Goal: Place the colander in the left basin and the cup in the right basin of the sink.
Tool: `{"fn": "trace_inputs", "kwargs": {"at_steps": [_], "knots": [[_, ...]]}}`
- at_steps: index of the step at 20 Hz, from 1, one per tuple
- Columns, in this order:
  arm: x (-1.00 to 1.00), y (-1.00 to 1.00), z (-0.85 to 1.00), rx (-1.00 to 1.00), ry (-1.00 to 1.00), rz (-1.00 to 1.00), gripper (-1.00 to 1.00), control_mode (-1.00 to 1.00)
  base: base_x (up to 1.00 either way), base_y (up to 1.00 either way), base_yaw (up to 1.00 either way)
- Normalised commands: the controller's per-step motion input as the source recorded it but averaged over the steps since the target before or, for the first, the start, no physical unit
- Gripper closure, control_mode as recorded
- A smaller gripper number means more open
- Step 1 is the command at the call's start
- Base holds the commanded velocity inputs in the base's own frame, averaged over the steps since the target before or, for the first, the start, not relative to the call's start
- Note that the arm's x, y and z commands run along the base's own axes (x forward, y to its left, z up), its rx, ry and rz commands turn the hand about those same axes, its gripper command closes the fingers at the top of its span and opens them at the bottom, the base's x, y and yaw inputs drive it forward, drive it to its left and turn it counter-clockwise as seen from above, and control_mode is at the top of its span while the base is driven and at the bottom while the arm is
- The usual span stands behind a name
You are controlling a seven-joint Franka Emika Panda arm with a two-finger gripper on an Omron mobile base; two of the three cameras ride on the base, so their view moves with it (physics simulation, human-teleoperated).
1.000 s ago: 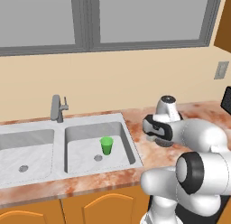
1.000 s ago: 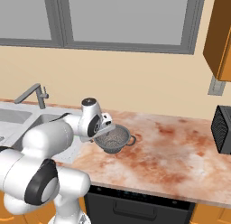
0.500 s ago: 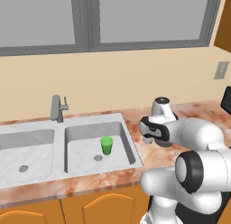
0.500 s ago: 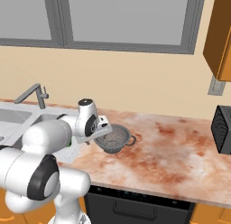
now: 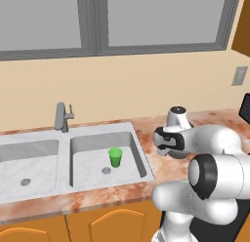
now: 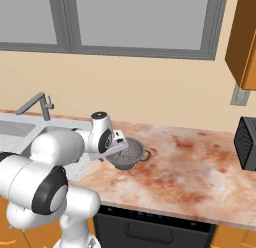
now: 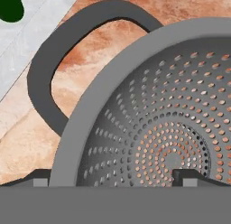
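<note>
Robot arm reaching down over a colander on a kitchen counter, beside a double sink with a green cup in its right basin.

Left base view: the cup (image 5: 115,157) stands upright in the right basin (image 5: 105,158) of the sink (image 5: 68,160), near the drain; the left basin (image 5: 27,165) lies beside it, with the faucet (image 5: 62,116) behind the divider. The white arm bends over the counter (image 5: 146,138) to the right of the sink. Right base view: the colander (image 6: 129,153), dark grey and perforated, sits upright on the marbled counter just right of the sink, with the gripper (image 6: 116,148) low at its left rim. Hand view: one dark finger tip (image 7: 187,175) sits inside the bowl and the other outside it, the jaws spread wide across the rim, not clamped on it; a loop handle (image 7: 67,51) curves to the upper left.
</note>
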Motion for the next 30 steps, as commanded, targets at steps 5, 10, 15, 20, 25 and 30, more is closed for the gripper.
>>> {"fn": "trace_inputs", "kwargs": {"at_steps": [5, 10, 15, 20, 25, 30], "knots": [[0.00, 0.00, -0.16, 0.00, 0.00, -0.03, -1.00, -1.00, 0.00, 0.00, 0.00], [-0.01, 0.00, -0.09, 0.00, -0.02, -0.01, 1.00, -1.00, 0.00, 0.00, 0.00], [0.00, 0.00, 0.00, 0.00, 0.00, 0.00, 1.00, -1.00, 0.00, 0.00, 0.00], [0.00, 0.00, 0.00, 0.00, 0.00, 0.00, 1.00, -1.00, 0.00, 0.00, 0.00], [-0.13, 0.08, 0.22, -0.01, 0.07, 0.00, 1.00, -1.00, 0.00, 0.00, 0.00], [-0.20, 0.20, 0.46, -0.08, 0.09, 0.00, 1.00, -1.00, 0.00, 0.00, 0.00]]}}
